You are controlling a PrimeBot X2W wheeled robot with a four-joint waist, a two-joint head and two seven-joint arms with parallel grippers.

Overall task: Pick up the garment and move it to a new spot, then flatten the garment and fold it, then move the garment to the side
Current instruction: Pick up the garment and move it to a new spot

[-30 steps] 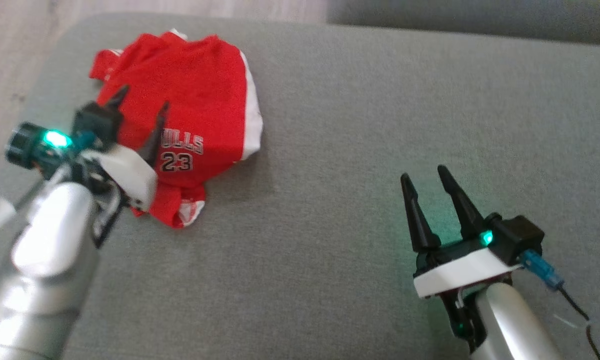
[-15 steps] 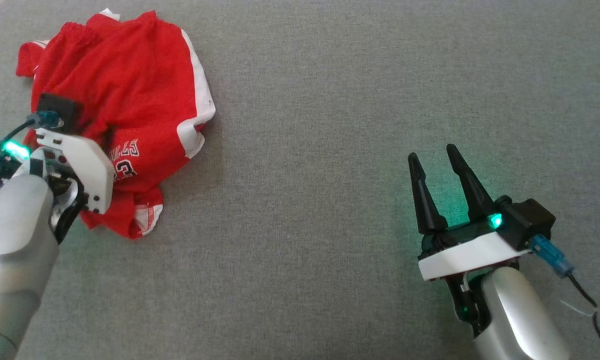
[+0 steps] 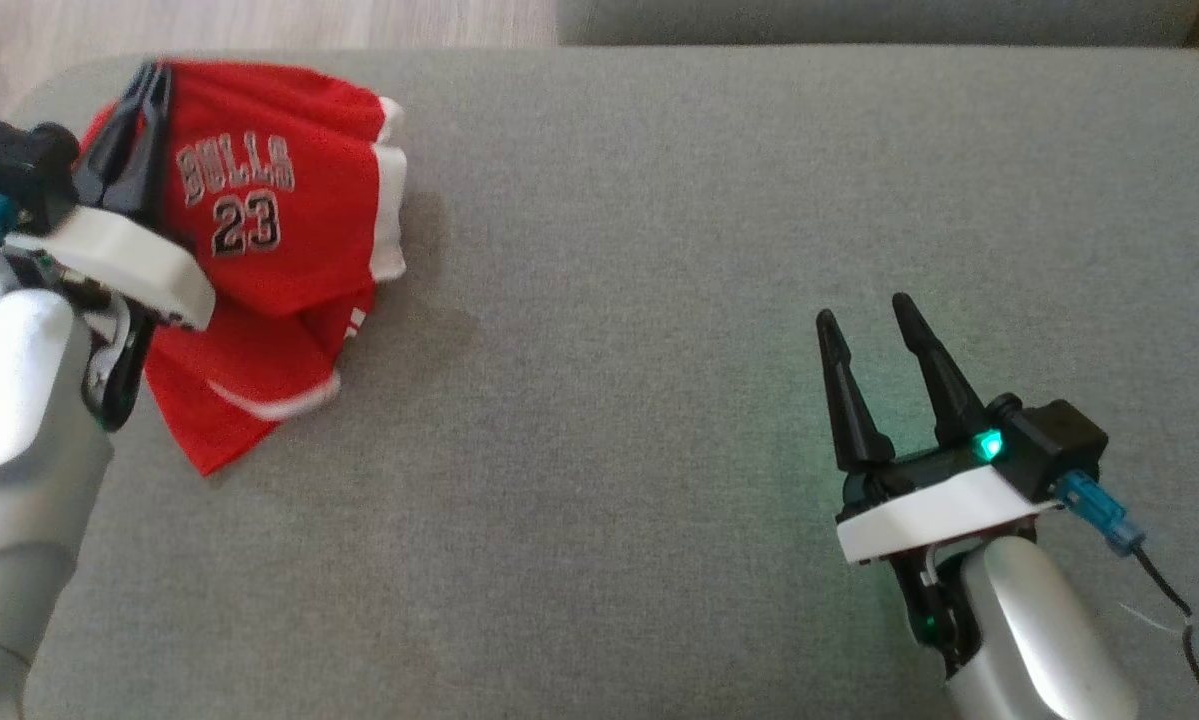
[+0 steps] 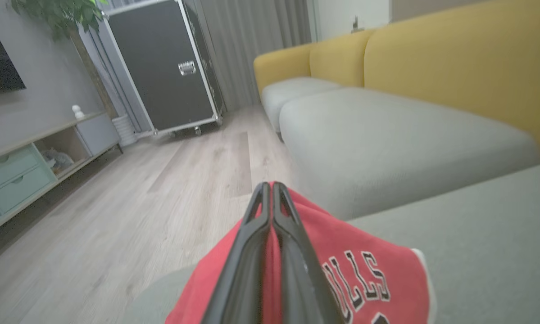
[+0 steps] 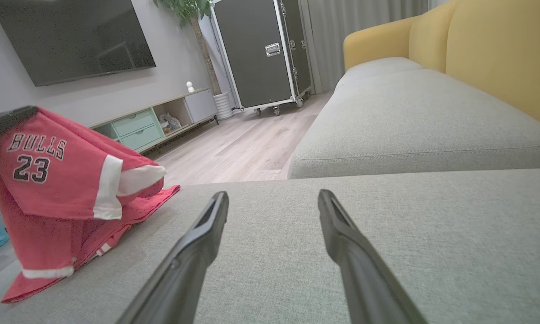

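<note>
The garment (image 3: 279, 260) is a red sports piece with white trim bands and "BULLS 23" printed in black and white. Its upper edge is raised off the grey cushion (image 3: 659, 400), pinched between the closed fingers of the left gripper (image 3: 152, 78), so it hangs in loose folds. Its lower part rests crumpled on the cushion's far left corner, near the edge

Head cam looks down on grey fabric cushion (image 3: 659, 250); wrist cams low, near-level; all share red mesh jersey (image 3: 304, 265).
</note>
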